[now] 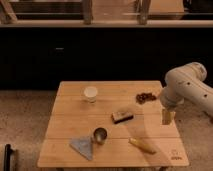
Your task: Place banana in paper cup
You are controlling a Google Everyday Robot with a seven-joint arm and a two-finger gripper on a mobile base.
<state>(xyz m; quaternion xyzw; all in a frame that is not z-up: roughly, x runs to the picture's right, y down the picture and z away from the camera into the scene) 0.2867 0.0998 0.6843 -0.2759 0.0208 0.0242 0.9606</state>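
Banana (pixel 142 145), small, yellow and slightly curved, lies flat near the front right edge of the pale wooden slatted surface (pixel 65 157), its length running on a slant from upper left to lower right, with nothing touching it. Just up and right of it hangs the tan two-pronged tool (pixel 168 117) at the end of the bulky white arm (pixel 186 86), above the right side of the surface and not yet over the fruit; whether it is spread or closed I cannot tell. A dark rectangular block (pixel 122 117) sits between the fruit and the small white round paper cup (pixel 90 93), which stands upright toward the back left, well apart from the banana. A shiny dark metal cup (pixel 100 135) lies near the front centre, just beside a grey triangular cloth (pixel 82 146), and a dark reddish cluster (pixel 145 97) rests at the back right. The step in hand looks like the reach to the fruit. To do it well, the tool should come down across the banana's narrow middle, turned square to its slant, low enough to take it without skidding it off the near edge, then lift clear of the block before travelling to the paper cup and lowering one end in first.
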